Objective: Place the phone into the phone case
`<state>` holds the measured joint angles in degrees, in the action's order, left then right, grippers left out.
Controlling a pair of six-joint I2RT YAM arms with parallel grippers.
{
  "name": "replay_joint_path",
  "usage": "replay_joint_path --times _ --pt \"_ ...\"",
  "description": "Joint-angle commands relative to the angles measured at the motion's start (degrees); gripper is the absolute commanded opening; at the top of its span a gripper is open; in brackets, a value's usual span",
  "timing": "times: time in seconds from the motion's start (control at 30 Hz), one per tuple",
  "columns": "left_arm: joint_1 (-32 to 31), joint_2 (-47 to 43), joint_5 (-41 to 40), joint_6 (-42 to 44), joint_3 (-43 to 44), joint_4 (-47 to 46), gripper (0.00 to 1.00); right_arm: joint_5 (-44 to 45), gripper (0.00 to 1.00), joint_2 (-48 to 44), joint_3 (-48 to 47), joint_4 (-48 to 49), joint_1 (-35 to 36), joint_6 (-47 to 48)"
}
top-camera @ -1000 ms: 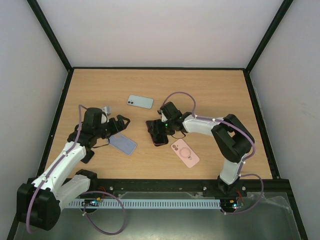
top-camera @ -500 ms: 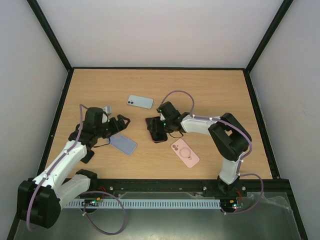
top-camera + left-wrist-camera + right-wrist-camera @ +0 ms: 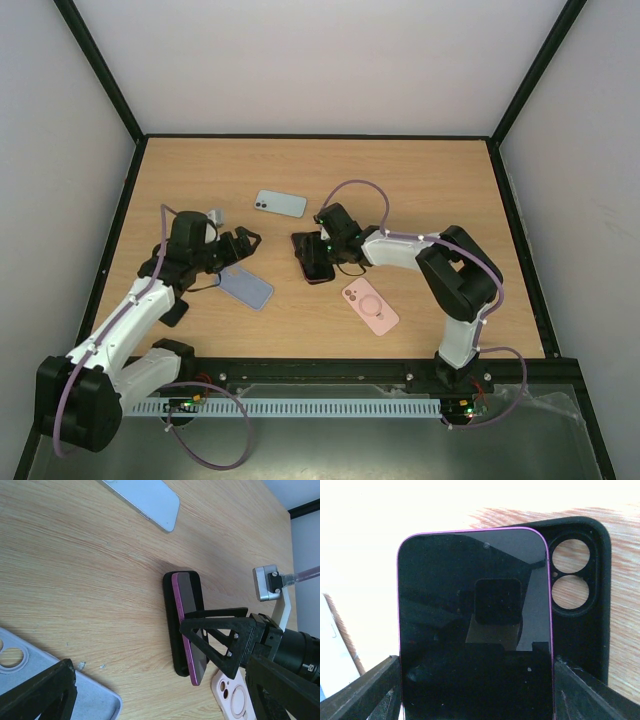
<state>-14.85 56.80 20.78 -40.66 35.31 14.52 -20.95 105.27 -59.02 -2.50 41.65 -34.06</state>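
Observation:
My right gripper (image 3: 322, 256) is shut on the purple-edged phone (image 3: 475, 630), one finger on each long side. The phone (image 3: 192, 630) sits tilted over the black phone case (image 3: 172, 625), shifted to one side of it. The case's camera cut-outs and one long wall (image 3: 580, 620) show beside the phone. The case lies on the table near the middle (image 3: 303, 247). To the left, my left gripper (image 3: 240, 244) hangs open with nothing between its fingers (image 3: 40, 692), well above the table.
A lavender case (image 3: 246, 288) lies below my left gripper. A pink case (image 3: 371, 306) lies right of the black one. A light blue phone (image 3: 280, 204) rests face down further back. The black frame rails (image 3: 130, 210) edge the wooden table.
My right gripper has carried the phone a little left and back, over the black case. My left arm has barely shifted.

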Motion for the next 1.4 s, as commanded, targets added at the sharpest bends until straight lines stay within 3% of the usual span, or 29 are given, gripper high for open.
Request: replay_joint_path --times 0.0,0.53,1.37 --pt "-0.22 0.27 0.01 0.87 1.94 0.36 0.91 2.01 0.52 0.70 0.29 1.60 -0.16 0.70" --pt "-0.33 0.64 -0.21 0.32 1.45 0.07 0.91 5.45 0.52 1.22 1.08 0.83 -0.14 -0.86" --pt "-0.66 0.17 -1.62 0.69 3.60 2.34 0.91 4.78 0.78 -3.06 0.97 -2.18 -0.10 -5.96"
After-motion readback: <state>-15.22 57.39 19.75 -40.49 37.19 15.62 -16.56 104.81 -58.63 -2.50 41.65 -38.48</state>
